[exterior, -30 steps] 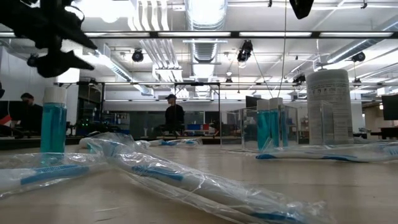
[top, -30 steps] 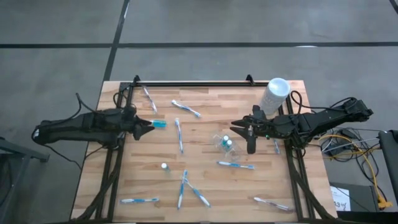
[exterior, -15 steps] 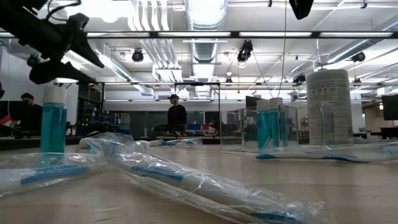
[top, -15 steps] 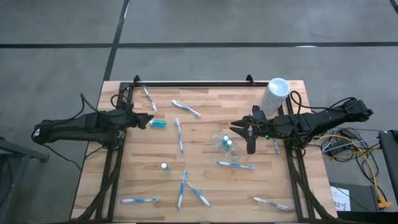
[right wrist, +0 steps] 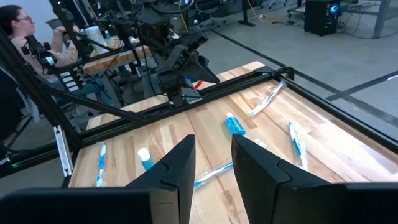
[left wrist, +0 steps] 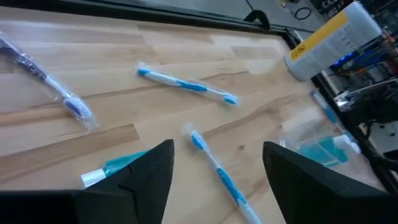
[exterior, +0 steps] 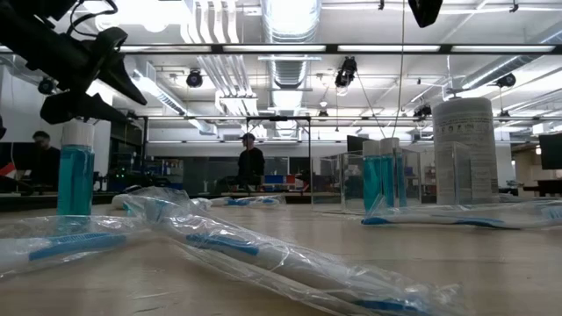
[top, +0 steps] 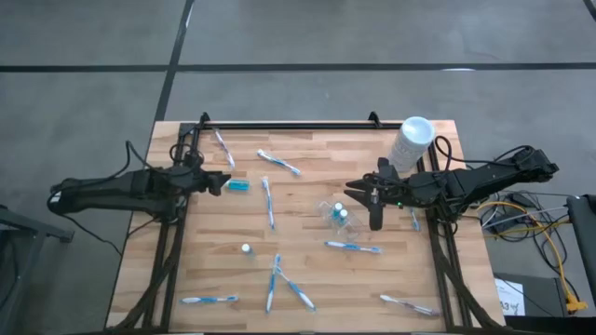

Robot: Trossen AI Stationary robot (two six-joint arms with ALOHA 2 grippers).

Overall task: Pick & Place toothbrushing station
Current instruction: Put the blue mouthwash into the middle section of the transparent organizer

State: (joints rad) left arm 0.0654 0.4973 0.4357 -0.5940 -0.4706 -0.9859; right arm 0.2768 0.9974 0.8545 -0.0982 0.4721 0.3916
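Left gripper (top: 226,183) sits at the tabletop's (top: 307,279) left edge, fingers spread wide, nothing between them, nose just beside a small blue tube (top: 238,185) lying flat. Looks like the approach to a pick: next it needs to reach forward, straddle that tube and close. Right gripper (top: 375,220) hangs near the right edge, just beside the clear pouch (top: 337,214), which appears to hold blue tubes; its fingers stand partly apart and grip nothing. Toothbrushes are scattered: one (top: 268,200) mid-tabletop, one (top: 278,163) towards the far edge, one (top: 353,247) near the pouch, more along the near edge. Another tube (top: 246,249) stands upright left of centre. The tall white cylinder (top: 410,141) occupies the far right corner.
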